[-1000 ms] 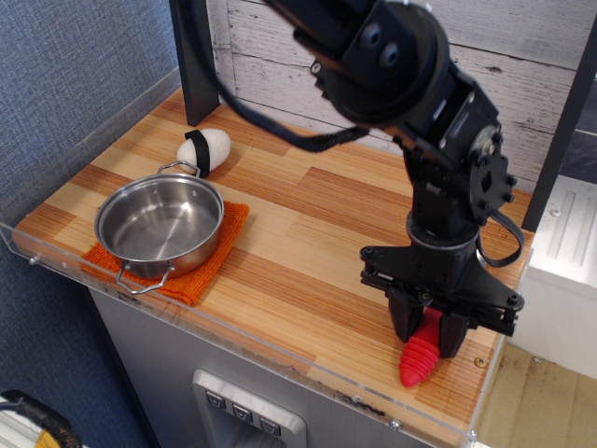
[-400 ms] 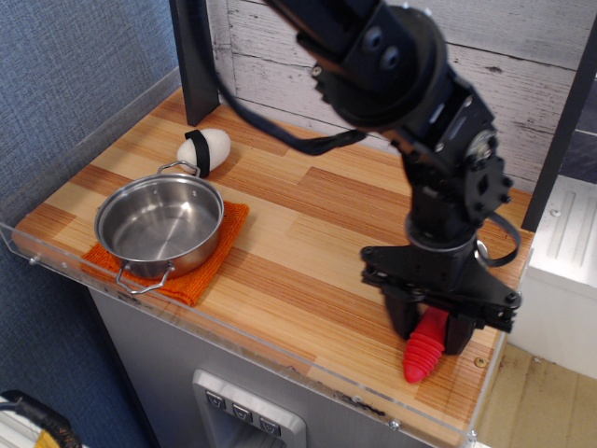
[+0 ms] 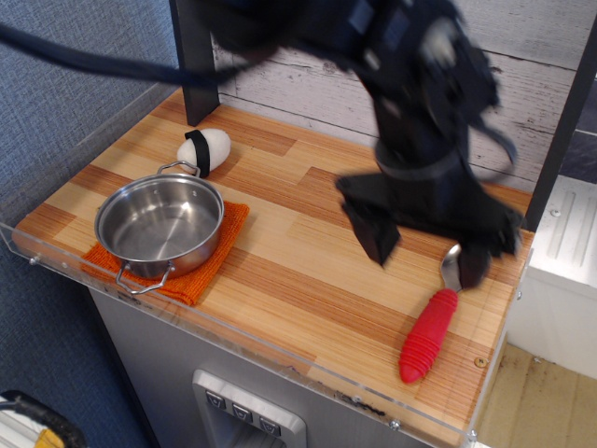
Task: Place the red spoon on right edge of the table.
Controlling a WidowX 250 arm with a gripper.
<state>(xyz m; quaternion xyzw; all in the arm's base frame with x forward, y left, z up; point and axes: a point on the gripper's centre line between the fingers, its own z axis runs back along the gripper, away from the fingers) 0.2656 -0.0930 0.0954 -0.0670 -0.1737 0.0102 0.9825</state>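
Hanging above the right part of the surface (image 3: 298, 243), the gripper (image 3: 431, 245) is blurred, but its two dark fingers (image 3: 373, 233) stand spread wide apart with nothing between them. One finger shows at the left and the other at the right, just over the spoon's bowl. The black arm behind them fills the upper middle of the view and is smeared as well.

Below the gripper lies the red spoon (image 3: 427, 334), flat on the wood near the right edge. Its thick ribbed red handle points toward the front corner, and its shiny metal bowl points back, partly hidden by the right finger. The gripper is not closed on the spoon; whether the right fingertip brushes the bowl cannot be told through the blur.

Farther out, on the left side of the surface, a steel pot (image 3: 160, 224) with two loop handles sits on an orange cloth (image 3: 201, 275), well apart from the spoon. Behind the pot, a white egg-shaped object (image 3: 207, 147) with a black band rests near a dark upright post (image 3: 194, 65) at the back. A clear acrylic rim (image 3: 233, 341) runs along the front edge of the wood. A whitewashed plank wall (image 3: 280, 56) stands behind, and blue fabric covers the left side.
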